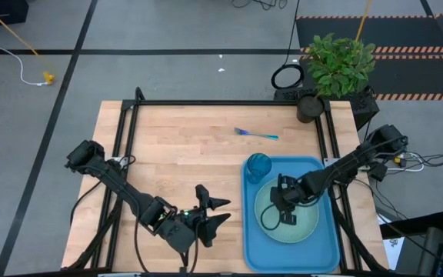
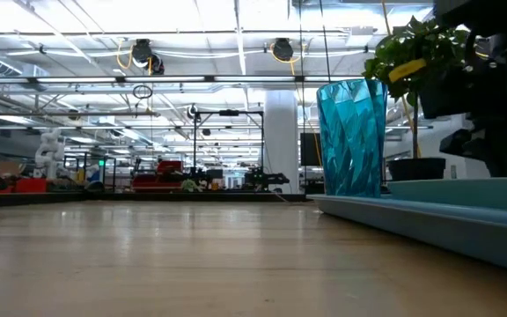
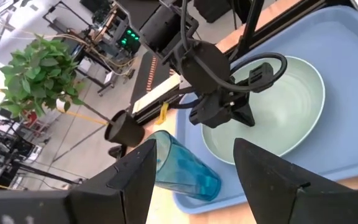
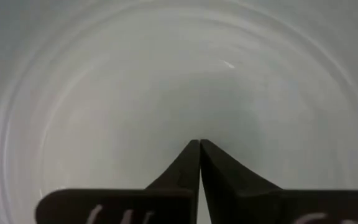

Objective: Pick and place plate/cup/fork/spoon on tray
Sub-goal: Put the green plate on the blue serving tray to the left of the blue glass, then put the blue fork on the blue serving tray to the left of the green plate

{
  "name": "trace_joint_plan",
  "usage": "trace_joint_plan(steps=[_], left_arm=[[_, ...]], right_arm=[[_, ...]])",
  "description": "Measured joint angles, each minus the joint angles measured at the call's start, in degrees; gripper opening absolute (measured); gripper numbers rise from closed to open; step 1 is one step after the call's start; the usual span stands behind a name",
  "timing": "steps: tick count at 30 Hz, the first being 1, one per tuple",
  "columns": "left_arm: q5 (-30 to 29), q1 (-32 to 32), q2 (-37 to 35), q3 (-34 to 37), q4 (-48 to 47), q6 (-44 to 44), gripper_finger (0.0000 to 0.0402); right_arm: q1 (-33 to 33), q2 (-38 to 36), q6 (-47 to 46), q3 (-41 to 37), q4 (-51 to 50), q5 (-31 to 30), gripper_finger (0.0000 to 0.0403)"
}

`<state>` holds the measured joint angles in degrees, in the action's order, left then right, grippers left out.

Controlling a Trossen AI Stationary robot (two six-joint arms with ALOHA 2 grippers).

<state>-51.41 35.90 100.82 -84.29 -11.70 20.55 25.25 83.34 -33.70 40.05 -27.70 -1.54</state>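
The right gripper (image 4: 199, 144) hangs over the plate (image 1: 302, 223), jaws pressed together with nothing visible between them. The plate lies in the tray (image 1: 328, 245) beside the cup (image 1: 258, 166). What looks like the fork (image 1: 255, 135) lies on the bench (image 1: 175, 146), well apart. The left gripper (image 1: 220, 211) waits with jaws apart.

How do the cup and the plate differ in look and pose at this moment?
The cup is teal, translucent, tall and narrow; the plate is pale mint, opaque, shallow and far wider. The cup stands free at a tray corner; the right tool, shut, is over the plate. Both sit on the blue tray.
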Motion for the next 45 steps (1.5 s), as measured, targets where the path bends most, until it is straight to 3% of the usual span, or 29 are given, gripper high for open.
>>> trace_joint_plan(steps=[11,20,25,30,36,45], left_arm=[[-0.1,-0.1,0.0,0.0,0.0,0.4,0.0216],[-0.1,-0.1,0.0,0.0,0.7,-0.3,0.0216],[-1.0,0.2,0.0,0.0,0.9,0.2,0.0216],[-4.0,0.1,0.0,0.0,-0.4,-1.3,0.0216],[-3.9,-2.2,-2.0,0.0,-13.7,-13.6,0.0216],[-4.0,-9.6,-4.5,0.6,-46.0,-48.2,0.0216]], right_arm=[[-2.0,-2.4,2.9,-0.3,2.7,1.8,0.0000],[-1.9,-10.5,1.9,-0.4,2.4,1.0,0.0000],[-2.5,-17.1,-2.0,-0.3,-2.1,-7.4,0.0000],[-7.2,-21.5,-2.9,-0.3,-10.9,-15.1,0.0000],[-17.7,-22.5,5.0,-0.3,-12.5,-16.5,0.0000],[-34.0,-22.4,24.9,-0.2,-1.1,-16.4,0.0000]])
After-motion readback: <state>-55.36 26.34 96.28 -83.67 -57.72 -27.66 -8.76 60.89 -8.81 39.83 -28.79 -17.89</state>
